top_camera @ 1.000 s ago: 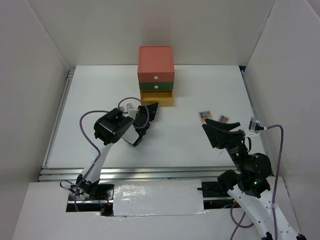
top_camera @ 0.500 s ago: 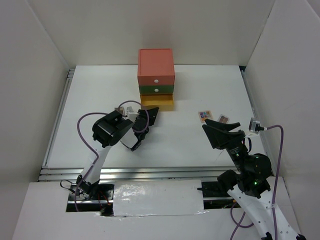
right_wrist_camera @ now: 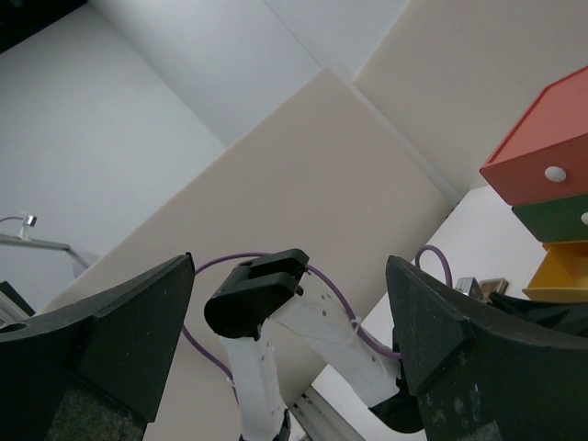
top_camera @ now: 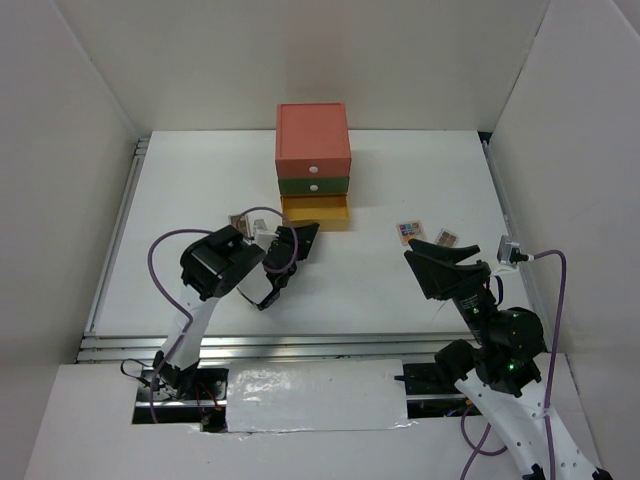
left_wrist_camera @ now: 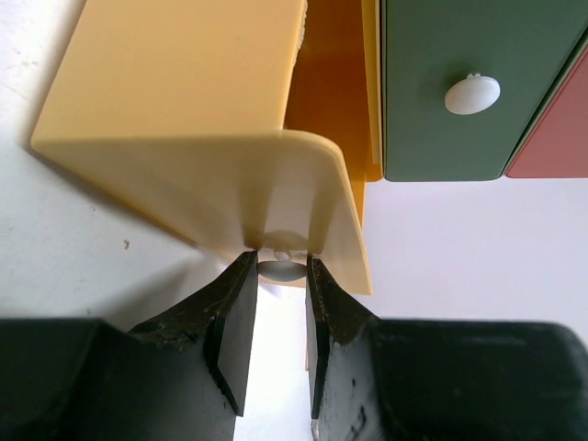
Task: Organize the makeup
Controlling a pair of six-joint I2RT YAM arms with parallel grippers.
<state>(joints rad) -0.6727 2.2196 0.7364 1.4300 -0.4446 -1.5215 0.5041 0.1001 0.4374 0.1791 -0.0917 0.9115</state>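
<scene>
My left gripper (top_camera: 301, 238) is shut on the small white knob (left_wrist_camera: 282, 270) of the yellow bottom drawer (top_camera: 316, 212), which stands pulled partway out of the box; the drawer also fills the left wrist view (left_wrist_camera: 184, 92). A multicolour palette (top_camera: 409, 231) and a brown palette (top_camera: 446, 238) lie on the table right of the box. A third small palette (top_camera: 240, 220) lies by my left arm. My right gripper (top_camera: 432, 252) is open and empty, raised just near the two palettes. The tubes, the compact and the puffs are out of view.
The stacked drawer box has a red top drawer (top_camera: 313, 130) and a green middle drawer (top_camera: 313, 183), both shut. White walls enclose the table on three sides. A metal rail (top_camera: 300, 345) runs along the near edge. The right wrist view shows my left arm (right_wrist_camera: 276, 312).
My left gripper has drawn back toward the near side with the knob in it, and the yellow drawer has slid further out of the box. The right arm has not moved.
</scene>
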